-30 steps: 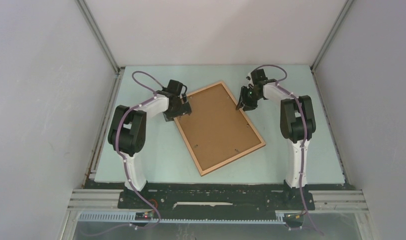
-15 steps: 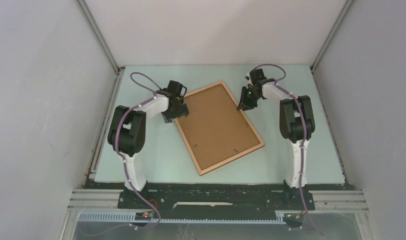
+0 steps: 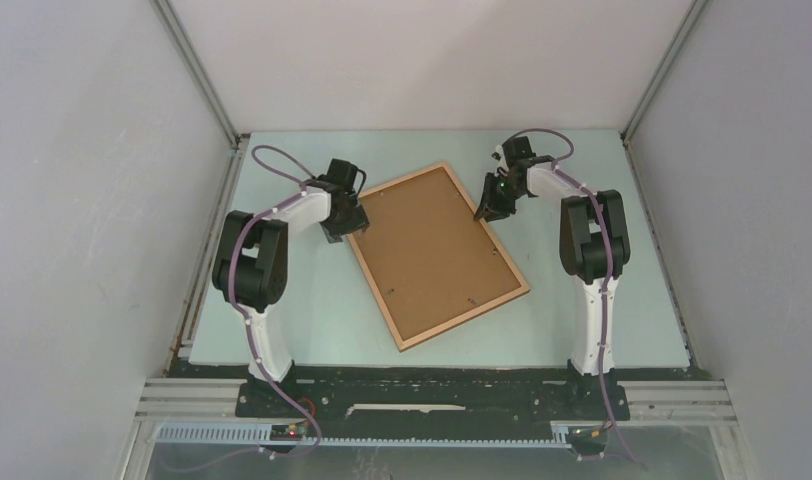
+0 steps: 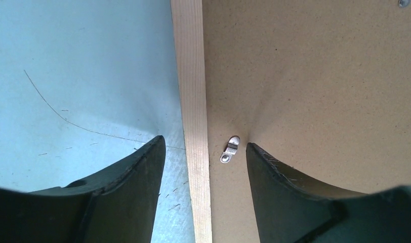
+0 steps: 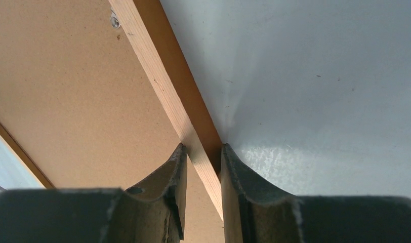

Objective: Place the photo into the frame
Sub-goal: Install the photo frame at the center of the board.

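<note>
Face down on the tabletop (image 3: 302,310), the frame (image 3: 466,319) lies between my two arms. Its brown backing board (image 3: 437,255) faces up. Its long axis runs from the far side toward me, slanting to my right as it nears.

My right tool (image 5: 202,147) pinches the right long rail toward its far end, one finger on the board side and one on the tabletop side, both pressed against the wood.

My left tool (image 4: 204,143) stands spread astride the opposite rail near the leftmost corner. One finger hangs over bare tabletop and the other over the board, just beside a small metal clip (image 4: 231,150). Neither finger appears to touch the wood.

The photo shows in none of the views, so I cannot say whether it sits under the board.

The rail runs straight down the gap of the left tool. By my reading, closing squarely across it is what the next move calls for, with the clip close enough to foul the inner finger.
</note>
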Available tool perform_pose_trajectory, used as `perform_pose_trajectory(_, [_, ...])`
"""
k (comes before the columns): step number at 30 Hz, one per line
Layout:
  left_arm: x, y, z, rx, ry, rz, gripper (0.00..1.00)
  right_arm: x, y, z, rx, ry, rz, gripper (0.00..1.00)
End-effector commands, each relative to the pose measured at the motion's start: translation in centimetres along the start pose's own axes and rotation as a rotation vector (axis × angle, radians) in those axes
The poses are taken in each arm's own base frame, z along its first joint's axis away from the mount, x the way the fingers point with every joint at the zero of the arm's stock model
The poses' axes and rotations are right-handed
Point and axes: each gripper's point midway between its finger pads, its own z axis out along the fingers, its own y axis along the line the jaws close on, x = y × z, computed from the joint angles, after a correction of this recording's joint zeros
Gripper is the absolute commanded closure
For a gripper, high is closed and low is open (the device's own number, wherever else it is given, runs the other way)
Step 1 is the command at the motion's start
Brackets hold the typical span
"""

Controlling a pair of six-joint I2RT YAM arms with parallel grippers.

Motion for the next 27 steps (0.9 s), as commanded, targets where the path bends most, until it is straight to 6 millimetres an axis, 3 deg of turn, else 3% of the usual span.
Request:
perform_pose_trajectory(1, [-1.4,0.3,-1.8,-0.007,-0.075,-0.008,0.35,0.4,-0.7,0.8,0.019,0.031,0.038,0.92])
perform_pose_trajectory(7, [-1.0,0.5,-1.4,-0.037,-0.067,0.029,0.35,0.5,-0.7,0.8,0.017,0.033,0.039,0.92])
perform_pose_trajectory(14, [-0.4,0.3,-0.6,-0.054,-0.043,0.058,0.23,0.5,-0.6,0.8,0.014,0.034,0.037,0.93])
perform_pose_trajectory(27, [-0.2,2.4,0.4,-0.108,-0.026,-0.034,0.49,0.5,-0.8,0.8,0.018,0.038,0.041,1.0])
